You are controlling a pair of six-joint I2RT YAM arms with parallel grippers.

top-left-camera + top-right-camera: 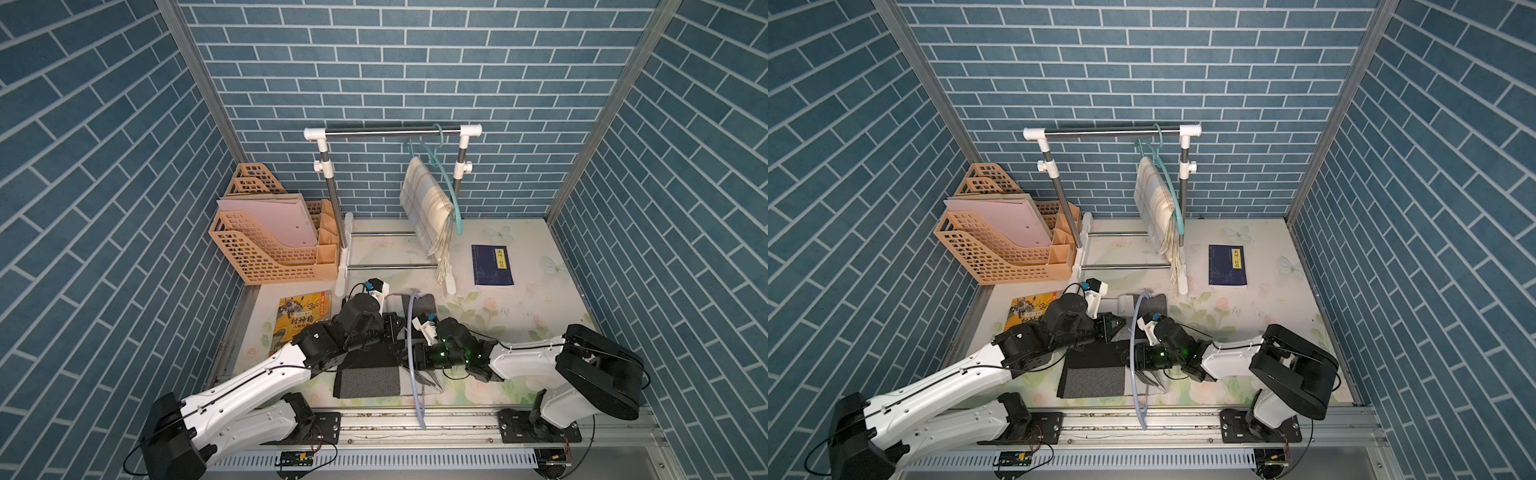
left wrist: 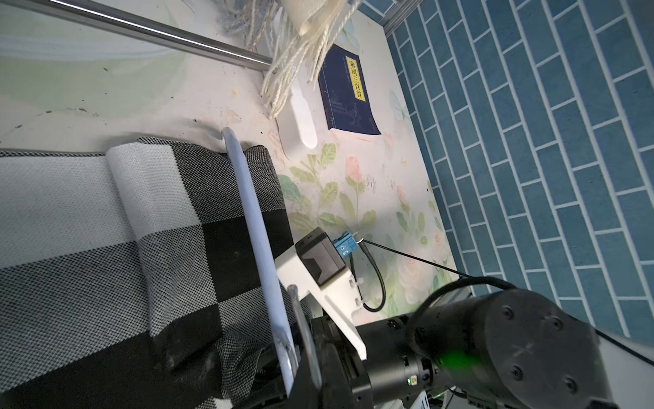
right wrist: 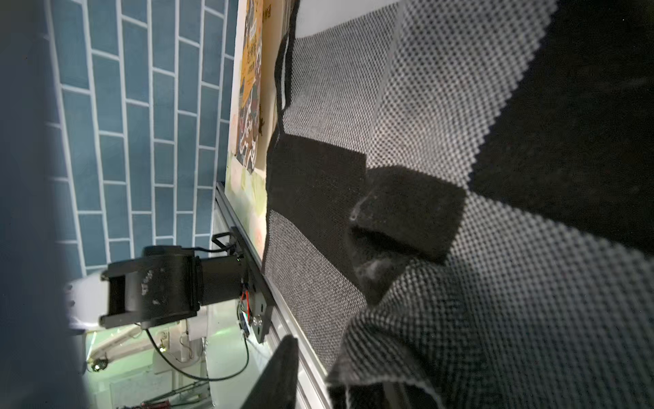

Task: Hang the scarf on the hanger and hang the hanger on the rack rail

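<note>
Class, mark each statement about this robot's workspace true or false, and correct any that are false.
1. A cream scarf hangs on a teal hanger on the clothes rail. True.
2. The dark blue book lies on top of the yellow book. False: they lie well apart on the table.
3. A pale blue hanger crosses over the checked scarf. True.
4. The pink folder lies flat on the table. False: it stands in the orange file rack.
</note>
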